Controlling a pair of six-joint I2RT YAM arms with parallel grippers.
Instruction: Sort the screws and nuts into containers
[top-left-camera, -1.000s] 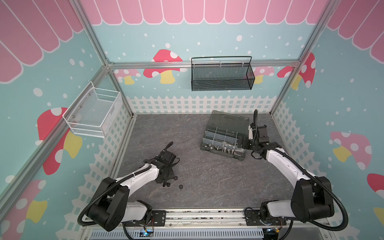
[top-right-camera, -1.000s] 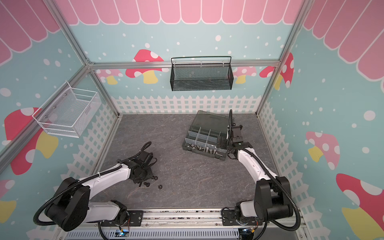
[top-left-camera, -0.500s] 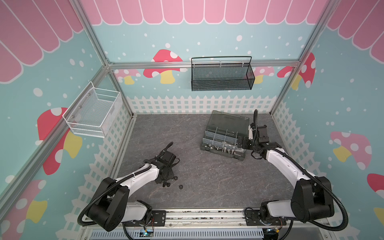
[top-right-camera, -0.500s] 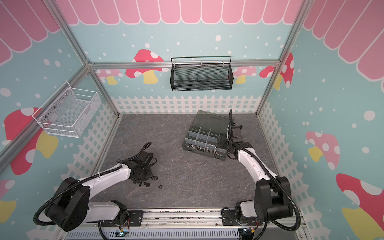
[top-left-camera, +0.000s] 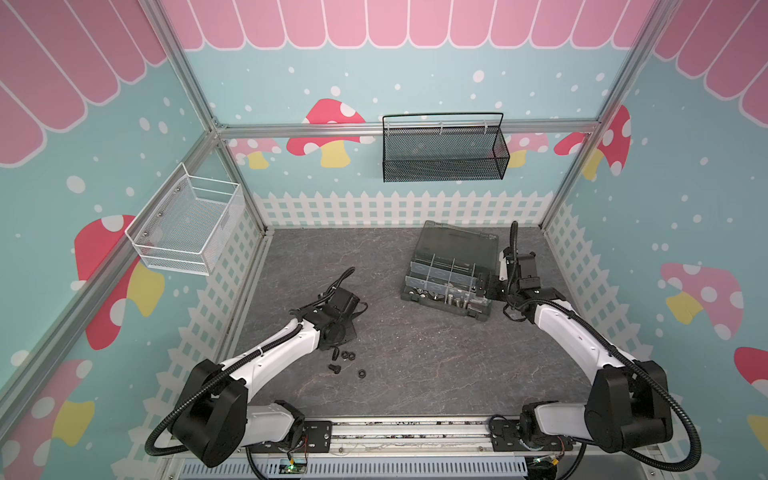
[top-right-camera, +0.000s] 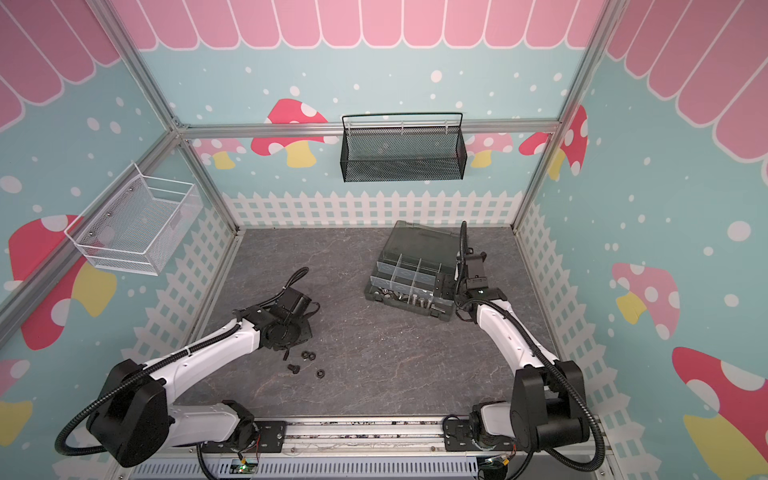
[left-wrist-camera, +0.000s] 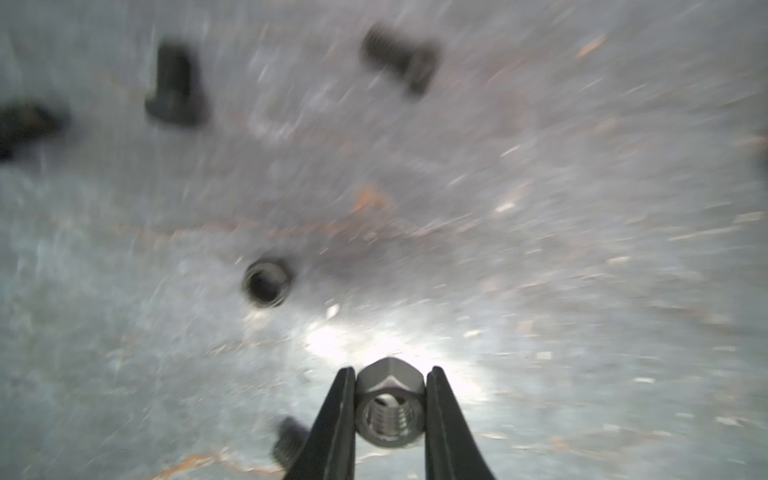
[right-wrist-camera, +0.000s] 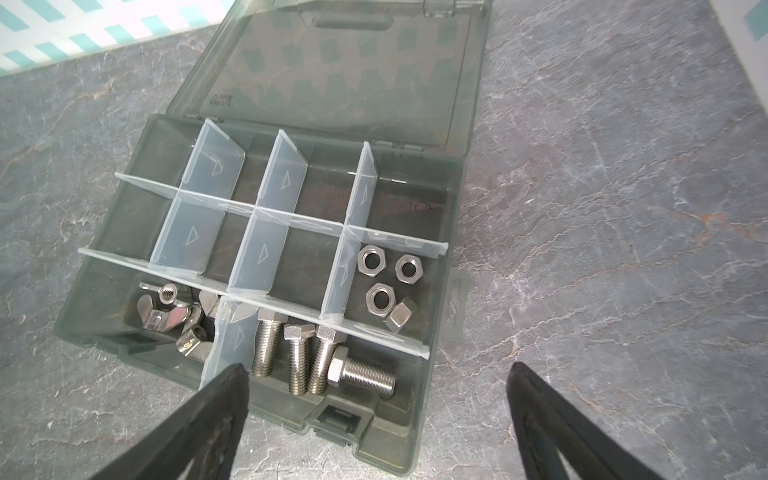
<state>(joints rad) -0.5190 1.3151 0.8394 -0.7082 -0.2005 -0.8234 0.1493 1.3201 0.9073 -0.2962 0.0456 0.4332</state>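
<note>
Pickup is in hand: my left gripper (left-wrist-camera: 390, 372) pinches a silver hex nut (left-wrist-camera: 390, 411); my right gripper (right-wrist-camera: 377, 366) hangs spread beside the organizer box (top-left-camera: 440, 308). Next, I judge: carry the nut toward two o'clock, into the silver-nut compartment (right-wrist-camera: 432, 299)

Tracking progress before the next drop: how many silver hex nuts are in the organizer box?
4 silver hex nuts, all in one middle-row end compartment of the organizer box: three flat, one tipped on edge. Dividers could hide more.
</note>
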